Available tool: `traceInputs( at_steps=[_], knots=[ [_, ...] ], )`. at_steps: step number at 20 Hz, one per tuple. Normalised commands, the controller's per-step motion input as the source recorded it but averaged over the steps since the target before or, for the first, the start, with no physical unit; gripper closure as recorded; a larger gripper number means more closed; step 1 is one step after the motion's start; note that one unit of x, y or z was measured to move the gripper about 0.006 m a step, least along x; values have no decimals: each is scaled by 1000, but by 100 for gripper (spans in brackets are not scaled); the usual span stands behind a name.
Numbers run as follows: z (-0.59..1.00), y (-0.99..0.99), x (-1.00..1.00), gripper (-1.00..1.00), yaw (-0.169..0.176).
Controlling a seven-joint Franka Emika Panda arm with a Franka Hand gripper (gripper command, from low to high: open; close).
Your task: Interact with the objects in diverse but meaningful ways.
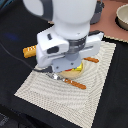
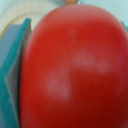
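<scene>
Exterior high, angled down; wrist pressed against tomato (image 2: 72, 70).

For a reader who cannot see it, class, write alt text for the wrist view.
A round red tomato fills almost the whole picture, very close to the camera and blurred. A teal gripper finger runs along one side of it, and a pale cream surface shows in one corner behind.
</scene>
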Motion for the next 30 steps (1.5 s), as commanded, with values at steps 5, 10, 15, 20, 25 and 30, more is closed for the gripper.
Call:
traceInputs(
  at_steps=[5, 10, 15, 20, 25, 30],
  knots=[
    [-290, -481, -574, 100, 7],
    [-400, -277, -525, 100, 23],
    [-326, -172, -418, 100, 47],
    [-220, -141, -370, 100, 46],
    [-249, -76, -256, 100, 39],
    [-128, -27, -173, 100, 33]
  ],
)
